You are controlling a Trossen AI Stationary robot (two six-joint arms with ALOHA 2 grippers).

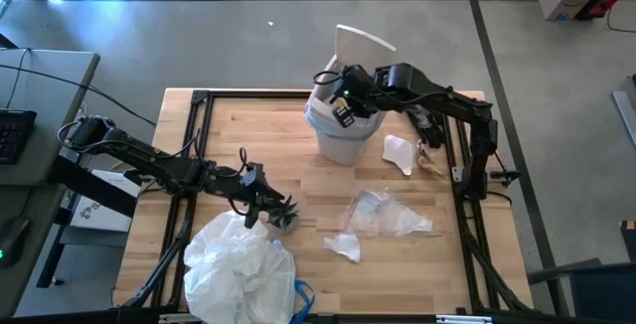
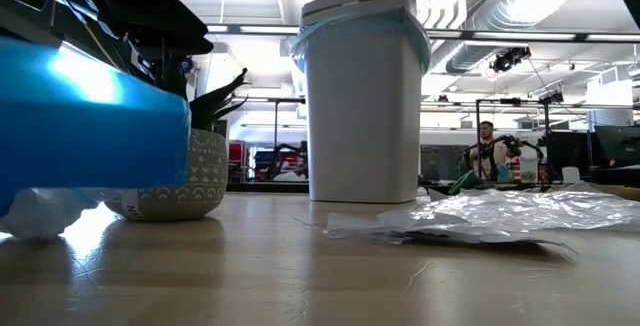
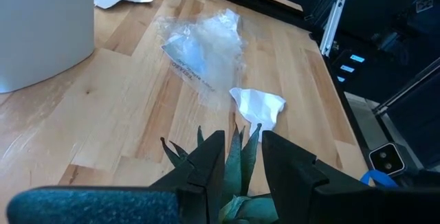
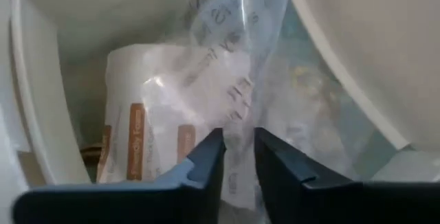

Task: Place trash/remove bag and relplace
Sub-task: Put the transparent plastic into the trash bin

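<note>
The white bin [image 1: 343,143] [image 2: 365,96] stands at the table's far middle, lid up, lined with a light-blue bag [image 1: 316,120] [image 2: 300,41]. My right gripper [image 1: 343,105] [image 4: 238,138] hangs over its mouth, pointing down into it, slightly open. A clear printed wrapper [image 4: 234,52] runs through the gap, above paper trash [image 4: 148,128] inside. My left gripper [image 1: 266,205] [image 3: 243,141] is part open at the green spiky plant [image 1: 283,217] [image 3: 240,165]. Its patterned pot [image 2: 175,181] rests on the table. My left gripper has the plant's upright green leaves [image 3: 237,157] showing through the gap between its two fingers, coming slanting down from the table's left. The pot's base sits on the wood. My right gripper has the clear wrapper in the gap between its fingers [image 4: 206,157]; whether either finger touches it I cannot tell.
A stuffed pale plastic bag [image 1: 238,264] lies at the near left beside the plant. Clear wrappers [image 1: 383,215] [image 3: 203,45] and a white scrap [image 1: 343,247] [image 3: 258,106] lie mid-table. White paper [image 1: 399,153] and brown paper [image 1: 429,160] lie right of the bin.
</note>
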